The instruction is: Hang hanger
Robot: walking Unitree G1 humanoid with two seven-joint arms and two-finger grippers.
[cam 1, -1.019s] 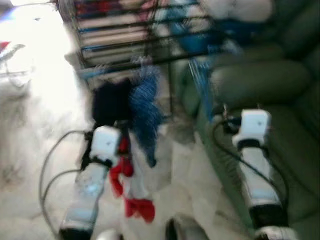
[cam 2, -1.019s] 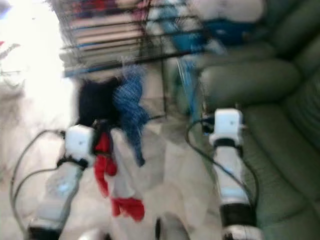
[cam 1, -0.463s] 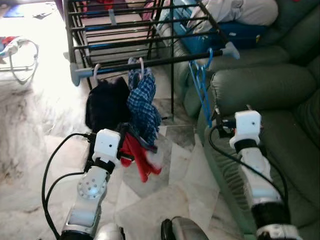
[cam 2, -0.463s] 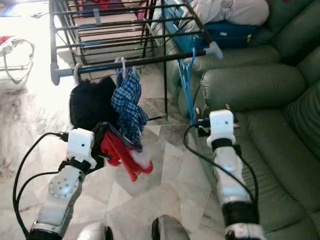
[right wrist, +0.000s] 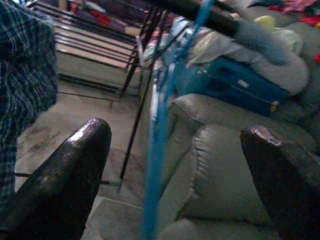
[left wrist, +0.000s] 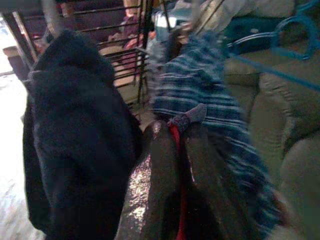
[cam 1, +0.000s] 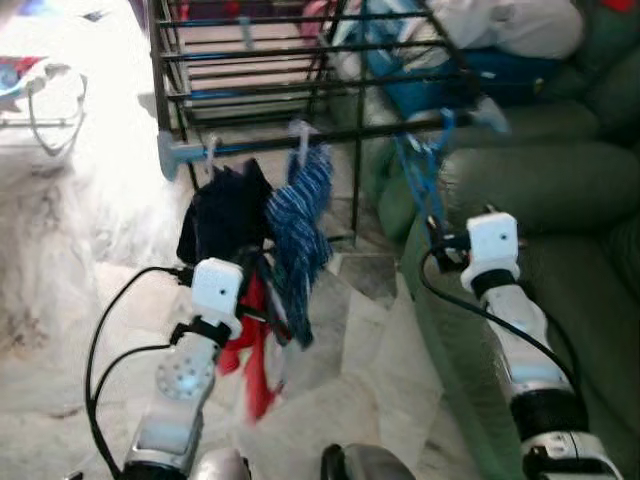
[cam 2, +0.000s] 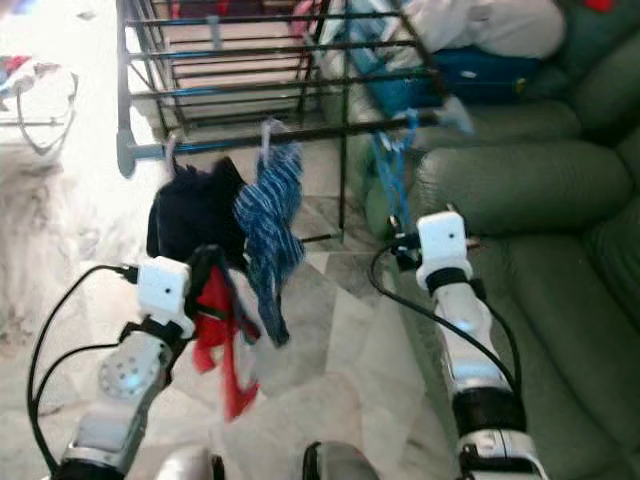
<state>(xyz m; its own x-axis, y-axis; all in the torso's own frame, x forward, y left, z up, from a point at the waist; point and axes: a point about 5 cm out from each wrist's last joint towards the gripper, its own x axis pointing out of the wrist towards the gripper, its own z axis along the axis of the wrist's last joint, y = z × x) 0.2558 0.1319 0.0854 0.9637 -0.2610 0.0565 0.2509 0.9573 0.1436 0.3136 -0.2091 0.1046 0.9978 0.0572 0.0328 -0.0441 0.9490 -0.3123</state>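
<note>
My left gripper (left wrist: 177, 131) is shut on a red garment (cam 1: 252, 352) that hangs limp below it, just in front of the drying rack's black front rail (cam 1: 330, 134). A dark garment (cam 1: 218, 212) and a blue checked garment (cam 1: 300, 215) hang from that rail, right ahead of the left gripper. Empty blue hangers (cam 1: 420, 178) hang further right on the same rail. My right gripper (right wrist: 175, 135) is open beside the sofa arm, with a blue hanger (right wrist: 157, 125) hanging just ahead between its fingers (right wrist: 70, 165). The red garment's hanger cannot be made out.
A green sofa (cam 1: 545, 180) runs along the right, close against the rack. White laundry (cam 1: 515, 25) lies on a blue box (right wrist: 225, 75) behind it. A baby bouncer (cam 1: 45, 90) stands far left on the pale marble floor (cam 1: 60, 300).
The red garment has swung down from a sideways spread and now hangs below the left gripper. The picture has shifted slightly with the camera. The right arm has hardly moved.
</note>
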